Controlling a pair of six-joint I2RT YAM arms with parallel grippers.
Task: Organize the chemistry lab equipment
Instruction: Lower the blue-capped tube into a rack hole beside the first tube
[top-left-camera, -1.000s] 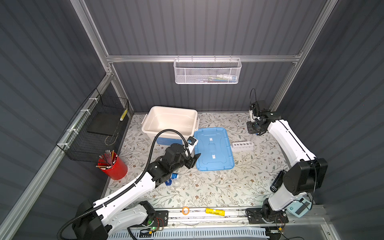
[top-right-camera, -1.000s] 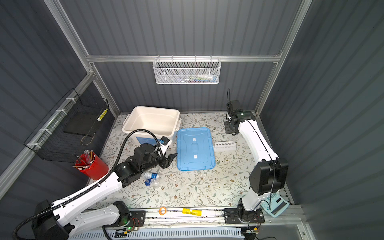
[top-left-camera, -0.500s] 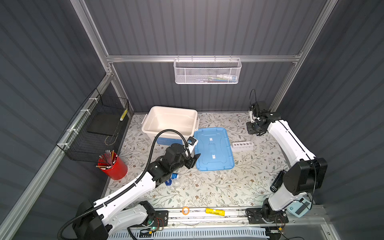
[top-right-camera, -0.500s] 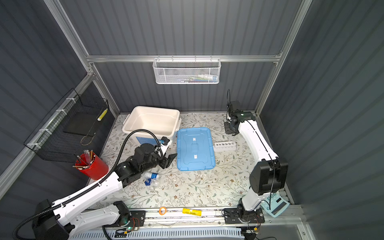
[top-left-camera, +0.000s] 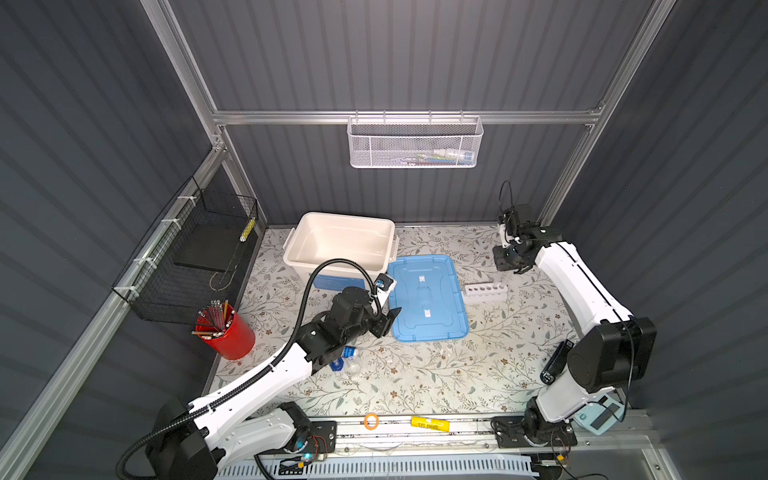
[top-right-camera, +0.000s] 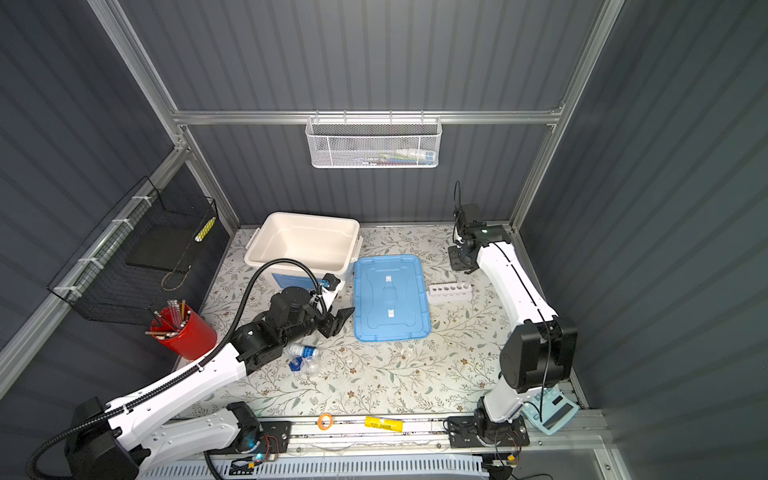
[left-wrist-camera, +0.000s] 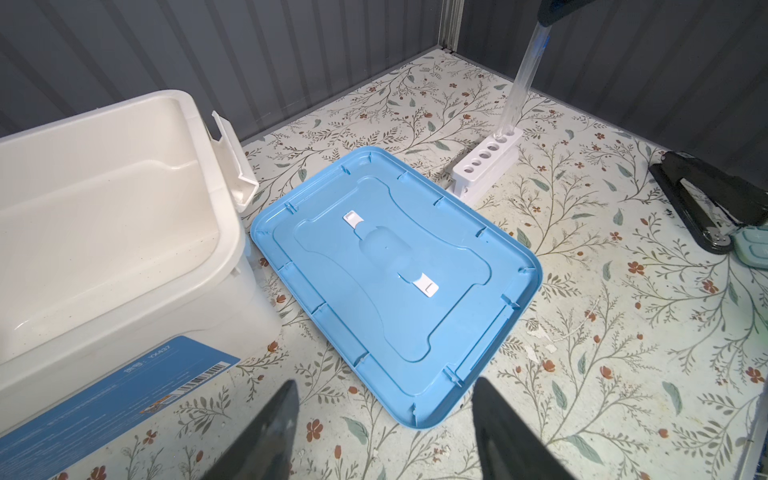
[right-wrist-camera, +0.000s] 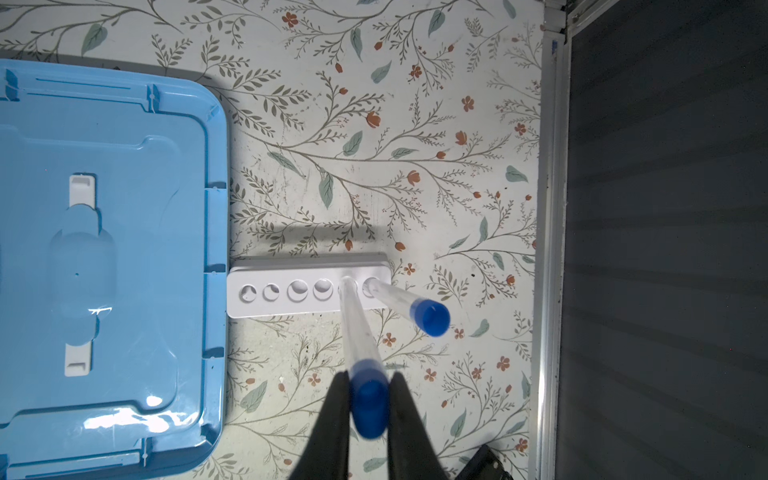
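Tubes are the matter at hand. The right claw (right-wrist-camera: 370, 384) is clamped on the capped end of a clear blue-capped tube (right-wrist-camera: 358, 328). The tube's lower end meets the white holed rack (right-wrist-camera: 274, 309) at the hole next to the end one; how deep it sits cannot be told. A second capped tube (right-wrist-camera: 399, 301) stands leaning in the end hole, the one farthest from the blue lid (right-wrist-camera: 124, 249).

In both top views the rack (top-left-camera: 484, 289) (top-right-camera: 449, 291) lies right of centre, just beside the lid's right edge, with the right claw (top-left-camera: 509, 262) above it toward the upper right.

The left claw (left-wrist-camera: 384, 384) has its jaws spread wide with nothing between them. It hangs over the flowered worktop (top-left-camera: 415, 374) at the lid's lower left corner, near the middle of the frame (top-right-camera: 338, 320). A white tub (top-left-camera: 345, 215) stands to the upper left of the lid.

Below the left arm's wrist, lower centre-left, a small white bottle (top-right-camera: 301, 350) with a blue label lies on the worktop. Clear vessels (top-right-camera: 309, 366) lie just beside it, too small to tell apart. A red cup (top-left-camera: 226, 340) of sticks stands at the worktop's left edge.
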